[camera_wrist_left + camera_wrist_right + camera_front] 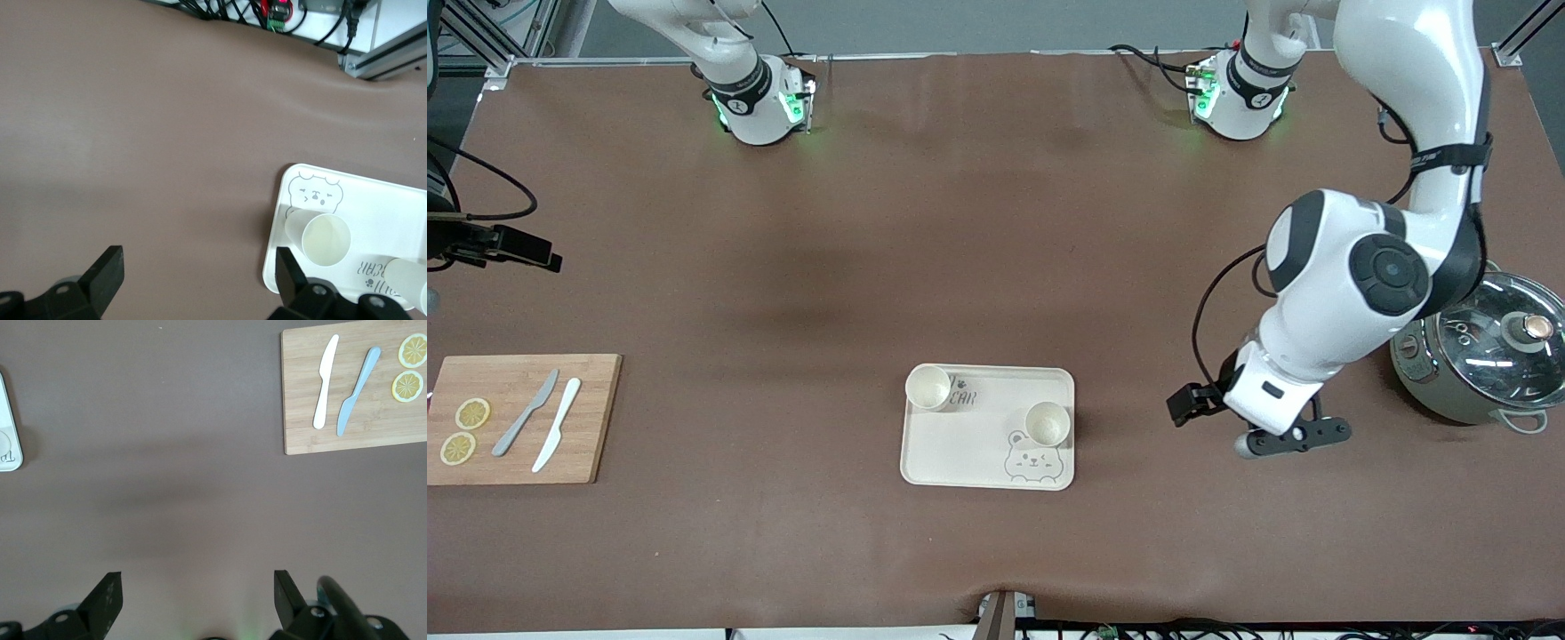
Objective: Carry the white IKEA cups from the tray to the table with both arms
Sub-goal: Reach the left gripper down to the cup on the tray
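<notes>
Two white cups stand upright on the cream bear-printed tray [960, 453]. One cup [928, 388] is at the tray corner toward the right arm's end, farther from the front camera. The other cup [1048, 423] is above the bear print. My left gripper [1285, 440] is open and empty, over bare table between the tray and the pot. In the left wrist view my left gripper [198, 267] is beside the tray [380, 200], with the bear-side cup [325, 239] and the other cup [407, 280]. My right gripper [193, 587] is open, empty, high near its base, at the edge of the front view.
A wooden cutting board [525, 418] with two knives and two lemon slices lies at the right arm's end; it also shows in the right wrist view [353, 393]. A steel pot with a glass lid [1485, 364] stands at the left arm's end. My right gripper [489, 244] juts in at the table edge.
</notes>
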`<state>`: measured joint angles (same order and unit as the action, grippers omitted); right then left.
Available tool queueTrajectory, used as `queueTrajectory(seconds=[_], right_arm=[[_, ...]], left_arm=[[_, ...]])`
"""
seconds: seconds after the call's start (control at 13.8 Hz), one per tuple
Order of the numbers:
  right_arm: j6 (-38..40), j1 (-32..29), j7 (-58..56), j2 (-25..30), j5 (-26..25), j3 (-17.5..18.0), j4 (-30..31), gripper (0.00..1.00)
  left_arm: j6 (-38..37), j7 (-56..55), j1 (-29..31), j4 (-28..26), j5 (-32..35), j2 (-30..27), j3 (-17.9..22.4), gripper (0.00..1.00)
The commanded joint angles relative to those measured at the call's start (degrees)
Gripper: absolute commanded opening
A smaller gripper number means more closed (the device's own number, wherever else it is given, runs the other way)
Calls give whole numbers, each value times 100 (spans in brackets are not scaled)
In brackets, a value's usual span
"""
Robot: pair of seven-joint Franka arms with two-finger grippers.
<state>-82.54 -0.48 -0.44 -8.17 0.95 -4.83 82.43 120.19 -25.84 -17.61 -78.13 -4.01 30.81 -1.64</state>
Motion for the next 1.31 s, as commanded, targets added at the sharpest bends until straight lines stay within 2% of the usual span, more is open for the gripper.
queueTrajectory(seconds=[0.0,0.15,0.44,0.65,1.02,1.23], right_arm=[[80,-57,-17,-44,-95,87,-149,100],[132,-110,0,-44,-7,79,-140,100],[133,-22,27,-53,37,105,-105,100],[115,48,429,-140,309,105,-70,100],[89,110,799,-439,783,105,-61,100],[97,258,1666,-510,889,105,-70,100]], left_arm=[[-13,-53,-277,158,478,101,59,100],[-13,-61,-453,149,717,110,50,100],[-13,-18,-462,149,717,232,33,100],[4,36,-497,158,709,302,24,100],[732,-88,-752,176,682,610,24,100],[1409,-360,-910,185,682,943,24,100]])
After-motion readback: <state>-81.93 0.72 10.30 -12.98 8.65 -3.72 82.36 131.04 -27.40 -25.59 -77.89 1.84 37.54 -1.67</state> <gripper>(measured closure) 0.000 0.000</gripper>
